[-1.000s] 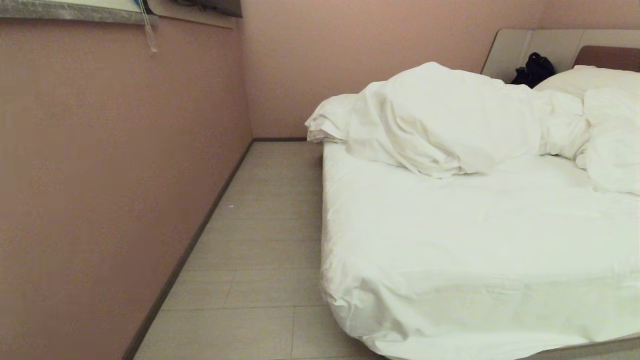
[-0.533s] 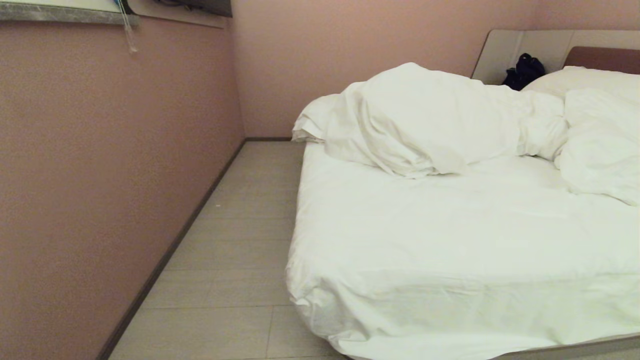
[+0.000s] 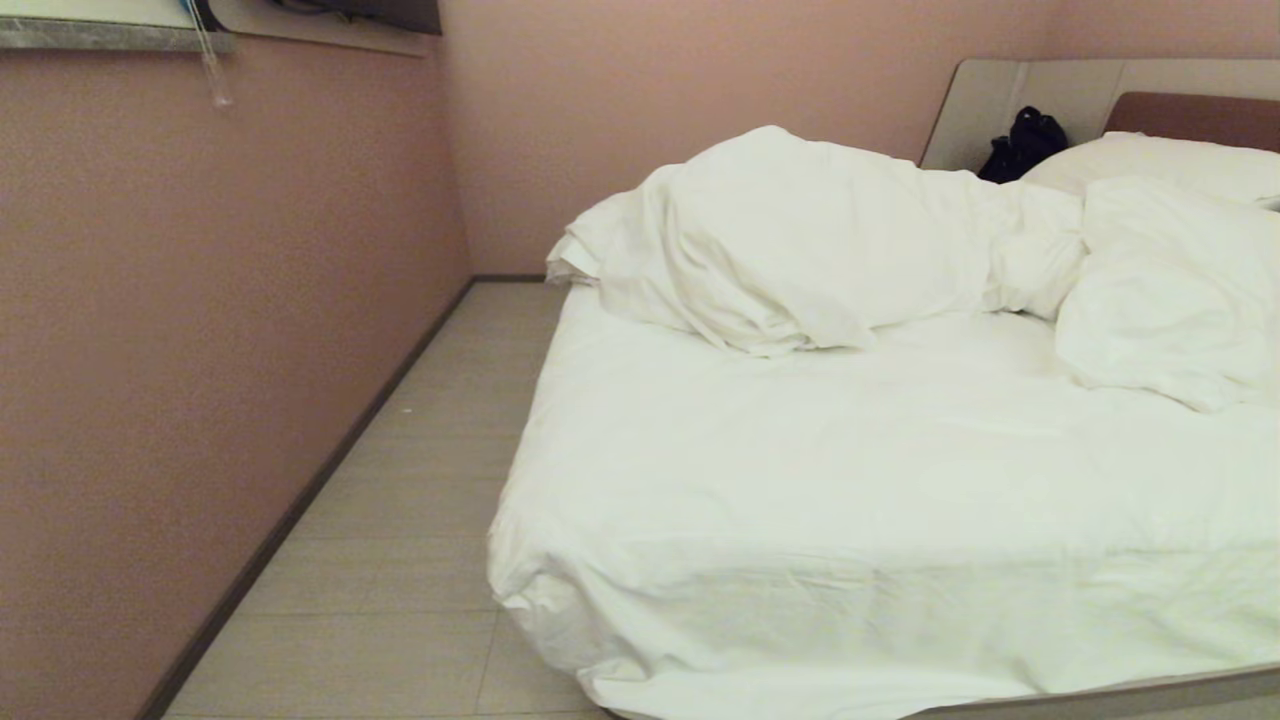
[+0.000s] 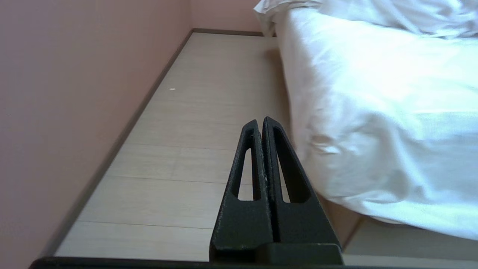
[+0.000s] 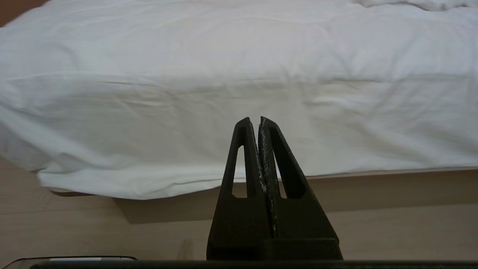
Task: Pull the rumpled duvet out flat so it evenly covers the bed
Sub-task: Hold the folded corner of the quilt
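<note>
Head view puts the puffy white rumpled duvet [image 3: 800, 240] bunched at one o'clock near the pale grey headboard [image 3: 1000, 110] of the low white-sheeted bed [image 3: 800, 480]; my black left gripper [image 4: 260, 123] and right gripper [image 5: 254, 123] hang low, fingers pressed together, empty.

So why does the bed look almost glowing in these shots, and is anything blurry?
Head view: the duvet and bed are so bright that their folds wash out. Left wrist view: glare on the bed's side, soft blur at the edges; the shut left gripper is sharp. Right wrist view: even light, with a shadow on the floor under the bed's edge beyond the shut right gripper.
</note>
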Available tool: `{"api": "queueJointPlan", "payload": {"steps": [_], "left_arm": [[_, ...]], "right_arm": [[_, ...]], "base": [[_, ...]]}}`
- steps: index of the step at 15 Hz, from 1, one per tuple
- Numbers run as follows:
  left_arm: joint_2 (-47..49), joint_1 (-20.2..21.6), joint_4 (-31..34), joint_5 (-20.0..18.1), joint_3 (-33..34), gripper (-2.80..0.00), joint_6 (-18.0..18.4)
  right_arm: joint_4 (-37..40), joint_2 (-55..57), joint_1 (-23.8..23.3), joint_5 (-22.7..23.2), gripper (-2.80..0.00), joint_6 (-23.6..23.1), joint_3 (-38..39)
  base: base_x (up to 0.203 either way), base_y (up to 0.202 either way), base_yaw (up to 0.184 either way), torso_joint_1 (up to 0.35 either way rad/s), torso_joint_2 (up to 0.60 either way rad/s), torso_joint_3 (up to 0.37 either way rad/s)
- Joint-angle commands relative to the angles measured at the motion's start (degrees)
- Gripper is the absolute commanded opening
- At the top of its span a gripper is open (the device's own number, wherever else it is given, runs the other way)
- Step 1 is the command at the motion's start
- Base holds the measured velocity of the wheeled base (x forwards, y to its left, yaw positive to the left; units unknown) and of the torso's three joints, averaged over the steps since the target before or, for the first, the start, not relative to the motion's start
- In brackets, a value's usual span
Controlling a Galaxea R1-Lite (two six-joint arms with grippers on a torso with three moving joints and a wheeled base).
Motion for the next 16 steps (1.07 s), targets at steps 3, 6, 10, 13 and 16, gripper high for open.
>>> {"api": "queueJointPlan", "payload": {"steps": [3,6,10,13,16], "left_arm": [[0.1,0.0,0.0,0.0,0.0,-2.8,0.0],[0.1,0.0,0.0,0.0,0.0,-2.8,0.0],[0.1,0.0,0.1,0.0,0.0,-2.8,0.0],[0.1,0.0,0.0,0.0,0.0,-2.8,0.0],[0.1,0.0,0.0,0.0,0.0,-2.8,0.0]], "right_arm": [[0.0,0.0,0.0,0.0,-2.8,0.0,0.0],[0.0,0.0,0.0,0.0,-2.8,0.0,0.0],[0.0,0.0,0.0,0.0,-2.8,0.0,0.0],[0.0,0.0,0.0,0.0,-2.8,0.0,0.0],[0.0,0.0,0.0,0.0,-2.8,0.0,0.0]], "base": [[0.0,-0.189,0.001,0.006,0.0,0.002],[0.0,-0.191,0.001,0.005,0.0,0.004],[0.0,-0.193,0.0,0.004,0.0,0.003],[0.0,-0.194,-0.001,0.002,0.0,0.004],[0.0,-0.191,0.0,0.005,0.0,0.007]]}}
